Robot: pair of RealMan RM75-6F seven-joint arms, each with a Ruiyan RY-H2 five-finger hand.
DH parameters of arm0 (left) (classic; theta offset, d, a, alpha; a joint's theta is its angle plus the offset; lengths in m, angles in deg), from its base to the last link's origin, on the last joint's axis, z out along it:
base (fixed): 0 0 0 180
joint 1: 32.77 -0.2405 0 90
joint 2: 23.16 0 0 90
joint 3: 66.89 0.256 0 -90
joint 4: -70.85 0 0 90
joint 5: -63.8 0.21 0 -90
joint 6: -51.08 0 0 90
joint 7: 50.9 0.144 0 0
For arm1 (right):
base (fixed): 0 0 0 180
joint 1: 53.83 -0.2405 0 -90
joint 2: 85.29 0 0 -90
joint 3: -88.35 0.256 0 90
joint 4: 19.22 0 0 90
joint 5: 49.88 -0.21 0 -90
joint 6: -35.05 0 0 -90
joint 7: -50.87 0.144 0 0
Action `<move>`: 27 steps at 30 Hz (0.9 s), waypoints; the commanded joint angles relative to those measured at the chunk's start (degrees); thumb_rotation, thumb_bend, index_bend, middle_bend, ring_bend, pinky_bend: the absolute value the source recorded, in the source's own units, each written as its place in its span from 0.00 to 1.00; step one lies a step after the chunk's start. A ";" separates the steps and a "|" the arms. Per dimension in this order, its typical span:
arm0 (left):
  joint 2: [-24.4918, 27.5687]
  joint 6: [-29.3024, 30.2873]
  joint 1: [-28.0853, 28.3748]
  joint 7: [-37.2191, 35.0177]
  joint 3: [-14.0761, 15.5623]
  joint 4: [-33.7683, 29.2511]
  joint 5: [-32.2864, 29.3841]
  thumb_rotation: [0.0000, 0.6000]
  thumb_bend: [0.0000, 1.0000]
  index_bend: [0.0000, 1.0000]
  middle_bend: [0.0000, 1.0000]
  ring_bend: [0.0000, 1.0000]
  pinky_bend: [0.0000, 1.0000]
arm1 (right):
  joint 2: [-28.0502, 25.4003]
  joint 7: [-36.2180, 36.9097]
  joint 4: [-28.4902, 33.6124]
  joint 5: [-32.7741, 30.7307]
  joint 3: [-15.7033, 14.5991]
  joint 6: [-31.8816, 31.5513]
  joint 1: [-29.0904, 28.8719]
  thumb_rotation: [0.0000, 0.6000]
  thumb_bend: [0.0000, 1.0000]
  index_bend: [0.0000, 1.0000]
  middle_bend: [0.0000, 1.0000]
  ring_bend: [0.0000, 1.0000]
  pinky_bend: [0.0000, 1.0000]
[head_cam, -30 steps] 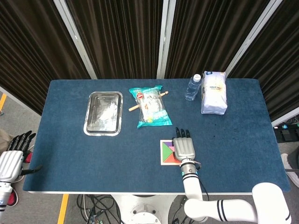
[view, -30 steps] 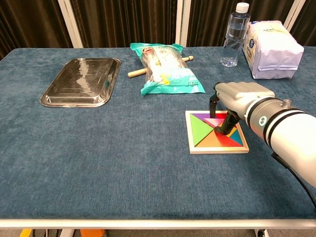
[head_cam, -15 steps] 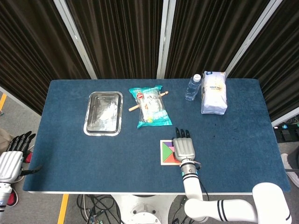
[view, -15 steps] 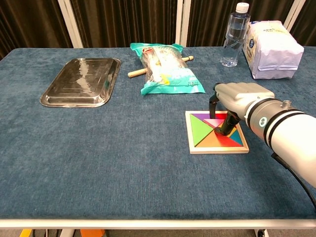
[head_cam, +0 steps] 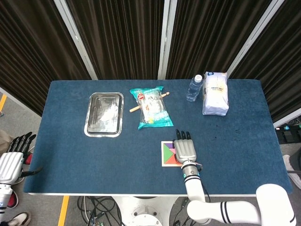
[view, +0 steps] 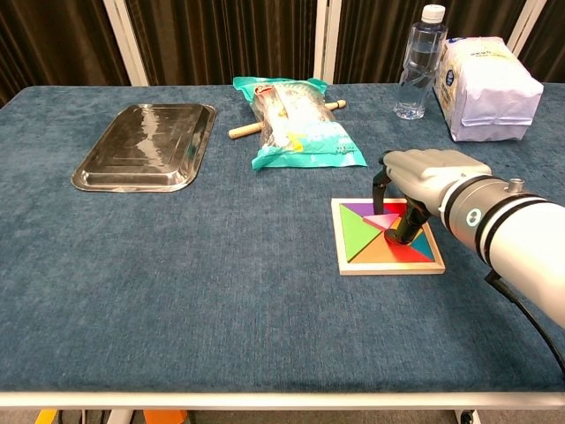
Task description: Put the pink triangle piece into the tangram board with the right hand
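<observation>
The square tangram board lies on the blue table near the front right, with green, purple, orange, red and blue pieces in it. The pink triangle piece rests in the board's upper middle, slightly tilted. My right hand hovers palm-down over the board's far right part. Its dark thumb touches the triangle's right edge, and a finger curls down just behind the piece. In the head view, my right hand covers the right part of the board. My left hand hangs beyond the table's left edge, empty, fingers straight.
A steel tray sits at the back left. A green snack bag lies over a wooden stick behind the board. A water bottle and a white bag stand at the back right.
My right hand has shifted very slightly over the board, its thumb still at the pink triangle. The left hand has barely moved.
</observation>
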 commanded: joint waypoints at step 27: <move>0.41 -0.15 0.33 1.28 -0.09 -1.20 0.19 1.00 0.00 0.00 0.00 0.00 0.00 | -3.89 3.17 4.04 3.76 -0.92 -0.37 0.82 1.00 0.19 0.00 0.00 0.00 0.00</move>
